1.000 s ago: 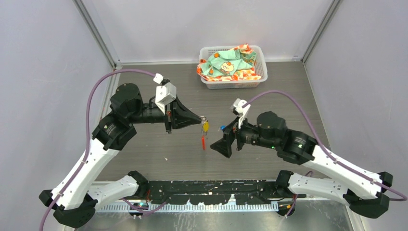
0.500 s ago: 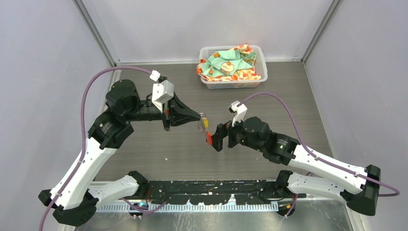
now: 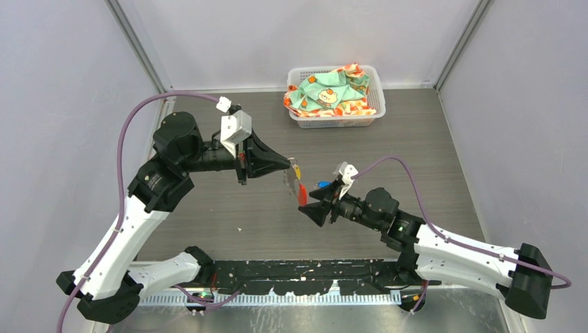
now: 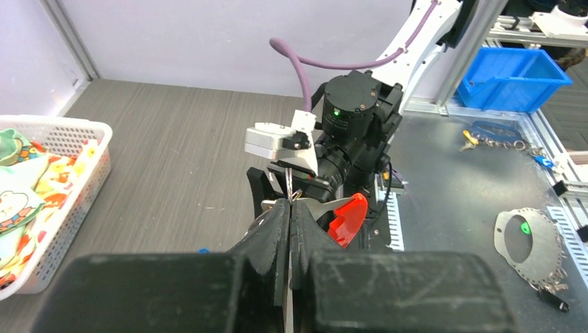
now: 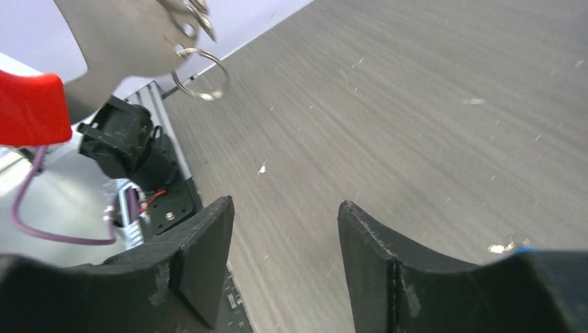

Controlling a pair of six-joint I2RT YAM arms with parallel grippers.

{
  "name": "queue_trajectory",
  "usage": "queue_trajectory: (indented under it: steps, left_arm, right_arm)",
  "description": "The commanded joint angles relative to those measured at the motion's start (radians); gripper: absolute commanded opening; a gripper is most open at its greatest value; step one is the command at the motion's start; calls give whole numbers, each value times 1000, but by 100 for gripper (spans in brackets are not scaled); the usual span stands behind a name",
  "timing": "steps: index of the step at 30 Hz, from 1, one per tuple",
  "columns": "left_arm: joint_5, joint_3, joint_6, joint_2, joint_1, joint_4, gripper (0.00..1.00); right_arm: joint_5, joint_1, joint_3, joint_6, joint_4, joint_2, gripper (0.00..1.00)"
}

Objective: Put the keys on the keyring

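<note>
Nearest the near edge of the table [image 3: 229, 208], the right gripper [image 3: 306, 211] hovers over the middle with its jaws parted and nothing between them, pointing about level at the keyring [image 3: 299, 189]. That one keyring hangs in the air above the table's centre with its single red tag [image 3: 301, 197] dangling lowest. It is pinched at the top by the left gripper [image 3: 287, 166], which is clenched on the metal. One yellow key [image 3: 296, 168] sits at those fingertips; whether it is already threaded I cannot tell. One blue key [image 3: 322, 184] lies on the table just beyond the right gripper, making two keys in all, and this looks like the one left to fit. To do the step well, the right gripper should probably steady the hanging tag or ring gently, close squarely without twisting it out of the left's hold, and keep the ring's split reachable. At the far edge stands one white basket [image 3: 374, 114] holding a patterned cloth [image 3: 326, 90].
</note>
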Motion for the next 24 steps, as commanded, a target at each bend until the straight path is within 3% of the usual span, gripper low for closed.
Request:
queue_trajectory:
  steps: [1,3,4,15,22,24]
  left_arm:
    - [-74,32,-41,-3,4,101,0]
    - [-117,29,-41,-1,4,97,0]
    - [-145,25,-40,-2,5,95,0]
    - [-286,-57,-45,-32,4,145,0]
    - [-282,-78,-71,-48,4,161,0]
    - [-281,-80,-73,-55,4,159,0]
  right_arm:
    - [48,8,104,-185,172,76,70]
    - [86,27,138,-247,186,92,97]
    - [129,46,156,-273,178,93,99]
    - [528,411,379,-529,-9,116,100]
    - [915,505,549,-617,16,326,100]
    - [1029,518,575,-661,55,373,94]
